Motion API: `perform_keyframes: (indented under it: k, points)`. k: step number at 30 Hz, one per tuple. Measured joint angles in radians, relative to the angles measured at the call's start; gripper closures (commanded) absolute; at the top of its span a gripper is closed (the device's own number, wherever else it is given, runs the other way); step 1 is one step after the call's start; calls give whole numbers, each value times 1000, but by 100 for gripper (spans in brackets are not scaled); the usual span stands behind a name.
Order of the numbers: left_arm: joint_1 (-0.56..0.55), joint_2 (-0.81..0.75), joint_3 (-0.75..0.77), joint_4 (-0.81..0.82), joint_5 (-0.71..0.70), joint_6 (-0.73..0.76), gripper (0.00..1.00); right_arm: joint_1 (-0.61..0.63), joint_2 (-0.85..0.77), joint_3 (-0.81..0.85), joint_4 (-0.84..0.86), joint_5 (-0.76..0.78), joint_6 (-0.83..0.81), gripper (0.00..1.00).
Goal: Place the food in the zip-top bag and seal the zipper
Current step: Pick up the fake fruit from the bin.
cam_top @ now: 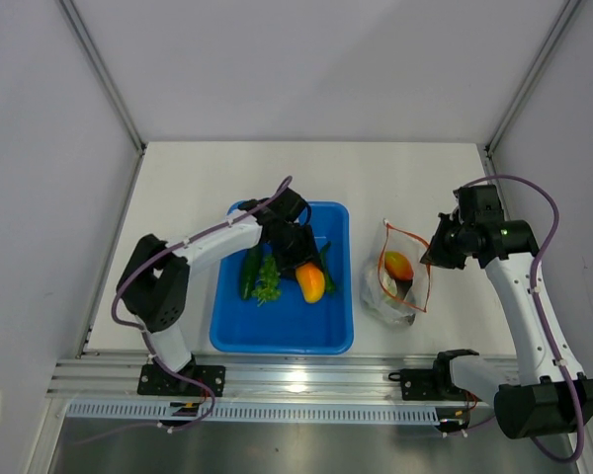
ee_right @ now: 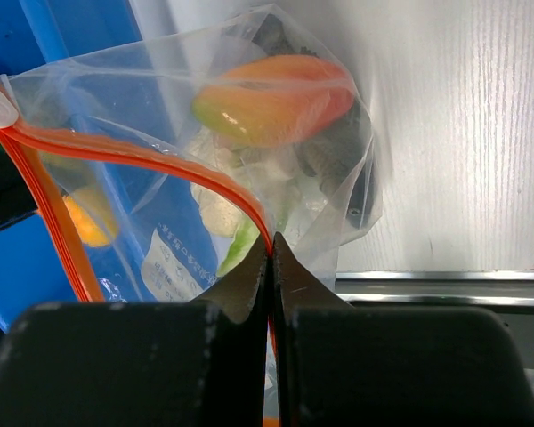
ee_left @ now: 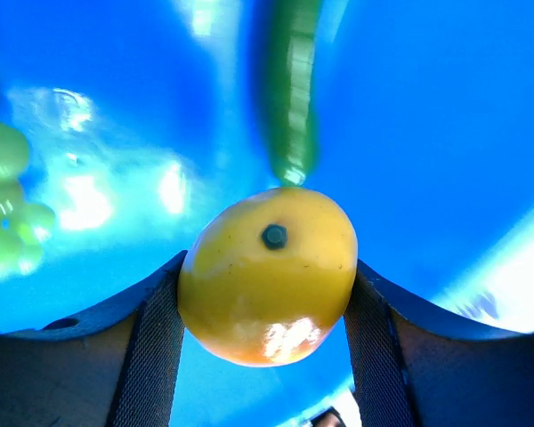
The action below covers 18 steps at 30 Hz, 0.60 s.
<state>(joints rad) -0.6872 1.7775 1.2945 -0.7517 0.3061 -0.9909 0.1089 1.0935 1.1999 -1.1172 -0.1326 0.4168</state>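
The left end effector [cam_top: 301, 265] is reaching down into the blue tray [cam_top: 277, 336] and gripping the orange-yellow fruit [ee_left: 267, 276]. Its fingers [ee_left: 151, 338] are pressing against both sides of the fruit, which is filling the gap between them. Just beyond its fingertips a green chili pepper is lying on the tray floor, and a leafy bunch [ee_left: 4, 209] is sitting off to one side.

The right end effector [ee_right: 271, 258] is holding its jaws together on the zipper strip [ee_right: 142, 156] of the bag [cam_top: 400, 281], keeping the mouth propped open. Ahead of its fingertips, inside the bag, a red-orange fruit [ee_right: 271, 98] is resting on other pieces that are too blurred to name. The bag is lying on the surface [cam_top: 415, 188] just beside the tray.

The step in hand looks like picking up the next food item. The next move is calling for a lift clear of the tray wall and a carry to the open mouth, while the right side is holding the opening wide.
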Motion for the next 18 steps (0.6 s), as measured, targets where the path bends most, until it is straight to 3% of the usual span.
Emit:
perform_keyframes:
  k: [4,13,18]
  points:
    - [-8,-72,90,-31,-25,30,100,0,0,0,1,-11,0,100]
    - [-148,-126,532,-31,-152,157,99,0,7,1,0,-68,20,100]
    - [-216,-127,607,35,-159,230,99,0,35,8,1,-133,47,100]
